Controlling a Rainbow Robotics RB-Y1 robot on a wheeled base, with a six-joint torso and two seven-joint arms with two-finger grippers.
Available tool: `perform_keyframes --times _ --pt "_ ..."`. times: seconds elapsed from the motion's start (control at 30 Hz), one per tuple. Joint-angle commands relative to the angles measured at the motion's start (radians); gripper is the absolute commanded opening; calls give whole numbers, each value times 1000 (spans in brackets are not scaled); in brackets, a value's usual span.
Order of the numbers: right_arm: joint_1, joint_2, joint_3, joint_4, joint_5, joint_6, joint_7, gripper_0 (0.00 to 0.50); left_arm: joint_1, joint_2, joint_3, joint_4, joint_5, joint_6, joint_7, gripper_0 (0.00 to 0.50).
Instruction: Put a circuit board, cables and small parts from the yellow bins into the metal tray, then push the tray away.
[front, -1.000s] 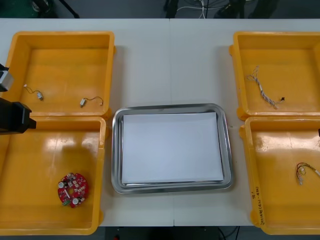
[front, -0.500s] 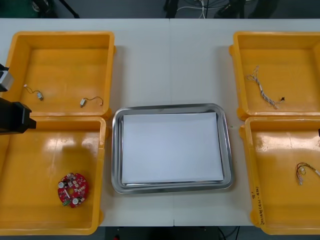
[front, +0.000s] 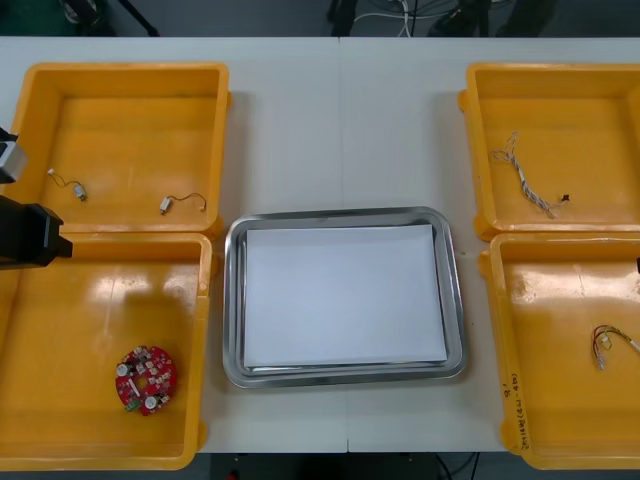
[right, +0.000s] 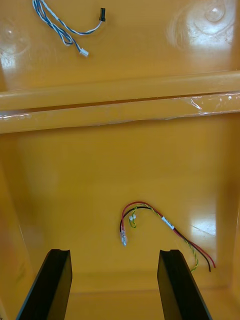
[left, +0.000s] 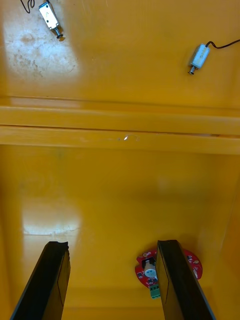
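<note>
Left gripper (left: 111, 245): fingers spread, nothing between them, hanging over the yellow plastic bin (front: 60, 320) at the desk's (front: 340, 130) near left corner. Round red circuit board (front: 146, 380) lies flat on that bin's floor, toward its near wall. In my left wrist view one finger crosses in front of it.

Right gripper (right: 114, 252): also spread and empty, over the bin at the near right corner. Thin red and yellow cable (right: 165, 221) lies loose on the floor just beyond the fingers.

Twisted blue and white cable (front: 525, 180) in the far right bin. Two small metal parts (front: 80, 192) with thin leads in the far left bin. Shiny metal tray (front: 232, 300), white inside, sits mid-desk between the bins, nothing in it yet.

Risks, as I judge them:
- Board is flat and low. An off-centre descent would put a finger on its components instead of astride its rim.
- Fingers could skid on the glossy floor and shove the board against the wall.
- Cable looks springy. A pinch on one loop may let it slip, or snag the bin rim on the lift.
</note>
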Motion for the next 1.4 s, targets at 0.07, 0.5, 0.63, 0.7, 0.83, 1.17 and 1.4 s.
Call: perform_keyframes --times 0.07,0.5,0.63,0.7,0.83,1.17,1.4 --pt "-26 -43 -34 -9 -6 7 25 500 13 -4 29 -33 7 6 -24 500" --pt "-26 -43 -34 -9 -6 7 25 500 13 -4 29 -33 7 6 -24 500" --pt "-26 -43 -34 -9 -6 7 25 500 13 -4 29 -33 7 6 -24 500" --pt "-26 -43 -34 -9 -6 7 25 500 13 -4 29 -33 7 6 -24 500" --pt "-26 -43 -34 -9 -6 7 25 500 13 -4 29 -33 7 6 -24 500" --pt "-26 -43 -34 -9 -6 7 25 500 13 -4 29 -33 7 6 -24 500" --pt "-26 -43 -34 -9 -6 7 25 500 13 -4 29 -33 7 6 -24 500"
